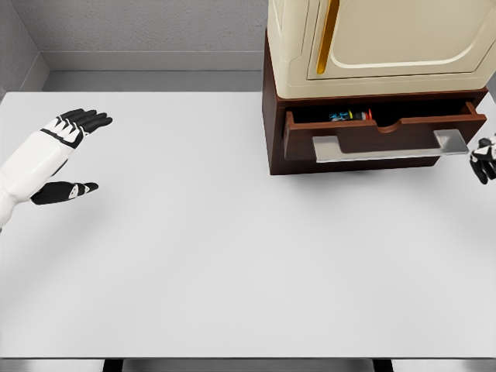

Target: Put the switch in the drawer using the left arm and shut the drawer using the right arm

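Note:
The brown drawer (pixel 380 132) of the cabinet at the back right stands slightly pulled out, with a silver handle (pixel 387 147) across its front. Inside it lies the switch (pixel 350 115), a small dark device with blue and red ends, only partly visible past the drawer front. My left hand (pixel 66 155) hovers over the table's left side, fingers spread and holding nothing. My right hand (pixel 485 159) shows only at the right edge, just right of the handle's end and apart from it.
A cream cabinet (pixel 380 39) with a yellow handle sits on top of the brown drawer unit. The white table (pixel 232 256) stretches in front; grey walls stand behind it.

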{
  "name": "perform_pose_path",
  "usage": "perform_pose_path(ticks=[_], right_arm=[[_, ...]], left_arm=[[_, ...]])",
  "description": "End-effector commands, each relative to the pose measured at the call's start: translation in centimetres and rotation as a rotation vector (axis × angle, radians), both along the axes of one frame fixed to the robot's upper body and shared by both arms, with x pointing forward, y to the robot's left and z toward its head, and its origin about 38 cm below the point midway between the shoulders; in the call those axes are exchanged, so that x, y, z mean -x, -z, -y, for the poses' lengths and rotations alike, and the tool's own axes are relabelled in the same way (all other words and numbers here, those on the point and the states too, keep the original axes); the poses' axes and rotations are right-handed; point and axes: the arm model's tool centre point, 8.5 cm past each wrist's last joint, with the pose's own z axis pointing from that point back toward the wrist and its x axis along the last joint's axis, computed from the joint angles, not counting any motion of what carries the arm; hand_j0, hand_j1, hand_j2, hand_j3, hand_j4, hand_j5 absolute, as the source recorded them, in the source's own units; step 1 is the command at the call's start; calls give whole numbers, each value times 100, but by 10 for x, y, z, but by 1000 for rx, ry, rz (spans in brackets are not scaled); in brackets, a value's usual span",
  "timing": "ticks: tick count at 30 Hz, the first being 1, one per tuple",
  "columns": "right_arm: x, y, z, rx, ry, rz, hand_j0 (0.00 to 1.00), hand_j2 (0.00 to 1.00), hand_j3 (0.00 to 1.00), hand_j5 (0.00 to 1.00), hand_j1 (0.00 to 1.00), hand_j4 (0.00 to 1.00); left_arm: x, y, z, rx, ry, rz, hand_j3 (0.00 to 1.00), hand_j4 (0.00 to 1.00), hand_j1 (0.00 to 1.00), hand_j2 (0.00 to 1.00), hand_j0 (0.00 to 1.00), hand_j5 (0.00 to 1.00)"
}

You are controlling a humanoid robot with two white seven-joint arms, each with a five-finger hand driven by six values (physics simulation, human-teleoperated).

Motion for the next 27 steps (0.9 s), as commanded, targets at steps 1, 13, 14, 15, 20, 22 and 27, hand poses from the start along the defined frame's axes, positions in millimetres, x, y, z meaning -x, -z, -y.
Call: perform_pose_path(ticks=[1, 13, 14, 15, 20, 22, 27], right_arm=[[0, 1, 0, -3, 1, -4, 0, 0, 0, 0, 0, 0], [4, 19, -6, -21, -3, -31, 0, 0, 0, 0, 0, 0], [4, 20, -7, -21, -4, -32, 0, 0, 0, 0, 0, 0], [4, 20, -7, -21, -4, -32, 0, 0, 0, 0, 0, 0], [4, 21, -8, -26, -7, -30, 9, 9, 9, 9, 9, 9], [4, 27, -13, -51, -9, -33, 9, 9, 9, 9, 9, 9], [0, 30, -22, -85, -16, -12, 9, 9, 9, 9, 9, 9]], left_arm=[[0, -1, 0, 7, 1, 1, 100, 100, 100, 100, 100, 100], [0, -1, 0, 8, 1, 1, 100, 100, 100, 100, 100, 100], [0, 0, 0, 9, 1, 0, 100, 100, 100, 100, 100, 100], [0, -1, 0, 8, 1, 1, 100, 100, 100, 100, 100, 100], [0, -1, 0, 8, 1, 1, 100, 100, 100, 100, 100, 100], [0, -1, 0, 10, 2, 1, 100, 100, 100, 100, 100, 100], [0, -1, -1, 9, -1, 0, 100, 100, 100, 100, 100, 100]])
